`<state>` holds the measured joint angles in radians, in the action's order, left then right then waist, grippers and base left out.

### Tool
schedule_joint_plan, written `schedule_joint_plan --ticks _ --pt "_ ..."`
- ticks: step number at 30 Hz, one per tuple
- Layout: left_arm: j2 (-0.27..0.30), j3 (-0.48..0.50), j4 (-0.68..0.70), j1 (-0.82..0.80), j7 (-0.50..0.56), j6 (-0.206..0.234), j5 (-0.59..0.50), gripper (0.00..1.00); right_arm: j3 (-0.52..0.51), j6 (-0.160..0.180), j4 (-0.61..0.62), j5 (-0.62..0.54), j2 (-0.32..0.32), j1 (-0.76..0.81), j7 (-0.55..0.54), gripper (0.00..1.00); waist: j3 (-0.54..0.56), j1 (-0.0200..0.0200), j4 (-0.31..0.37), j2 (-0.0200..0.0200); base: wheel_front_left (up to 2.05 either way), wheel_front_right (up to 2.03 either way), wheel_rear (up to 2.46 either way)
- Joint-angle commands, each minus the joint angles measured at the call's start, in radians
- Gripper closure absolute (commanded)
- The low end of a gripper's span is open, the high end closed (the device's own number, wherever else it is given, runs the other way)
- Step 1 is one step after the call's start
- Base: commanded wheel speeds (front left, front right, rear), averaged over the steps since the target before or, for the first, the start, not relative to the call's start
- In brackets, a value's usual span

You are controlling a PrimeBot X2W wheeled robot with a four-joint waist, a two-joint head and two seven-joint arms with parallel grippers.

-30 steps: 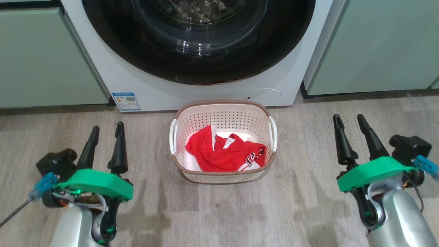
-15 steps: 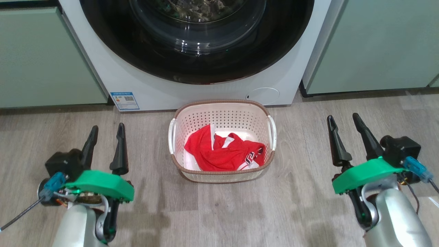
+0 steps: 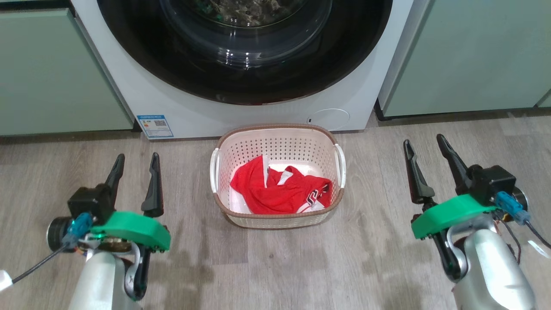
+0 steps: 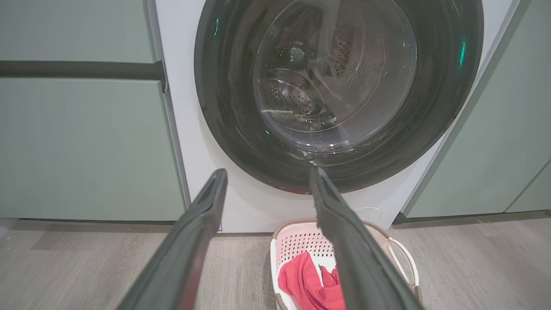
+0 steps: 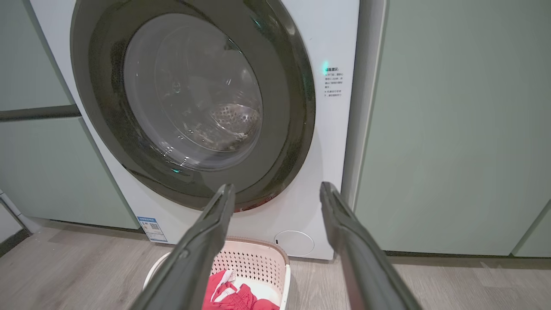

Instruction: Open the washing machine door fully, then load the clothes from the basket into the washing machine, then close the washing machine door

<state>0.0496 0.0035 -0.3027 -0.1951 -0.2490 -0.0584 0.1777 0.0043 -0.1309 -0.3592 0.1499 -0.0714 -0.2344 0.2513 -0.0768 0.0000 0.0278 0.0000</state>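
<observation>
Washing machine door (image 3: pixel 245 43): shut against the white washing machine (image 3: pixel 172 112), at the top of the head view. Just below it on the wooden floor (image 3: pixel 64 172), the basket (image 3: pixel 277 142), close up to the machine's front, with the red clothes (image 3: pixel 275 191) heaped in its near half. Left gripper (image 3: pixel 137 157) low on the left and right gripper (image 3: pixel 423 140) low on the right, both well apart from the basket, fingers spread, nothing between them.

From the left wrist: looking along spread fingers at the door's lower rim, drum holes visible through the glass, basket low and partly hidden behind one finger.

From the right wrist: door seen at a slant, its right edge beside a small green light and a printed label; no handle or recess clearly made out.

Judged as the opening step, not yet begun. Best to find the free edge of the rim first, hook one finger behind it, then pull along the door's arc rather than straight back. Worth keeping arm and swinging door off the basket, and carrying the swing fully open before reaching for the clothes.
</observation>
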Motion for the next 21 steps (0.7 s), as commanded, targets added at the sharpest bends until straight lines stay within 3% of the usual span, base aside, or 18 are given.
schedule_joint_plan --ticks 1,21 --pt "0.008 0.037 0.023 -0.053 -0.013 0.000 -0.009 0.00 0.023 0.000 0.026 -0.003 0.003 -0.045 0.010 0.00 0.001 0.0000 0.000 0.0000 0.00 0.00 0.00" --pt "0.003 0.049 -0.009 -0.055 -0.013 0.000 0.006 0.00 0.019 0.000 0.019 0.015 0.005 -0.043 0.010 0.00 0.004 0.0000 0.002 0.0000 0.00 0.00 0.00"
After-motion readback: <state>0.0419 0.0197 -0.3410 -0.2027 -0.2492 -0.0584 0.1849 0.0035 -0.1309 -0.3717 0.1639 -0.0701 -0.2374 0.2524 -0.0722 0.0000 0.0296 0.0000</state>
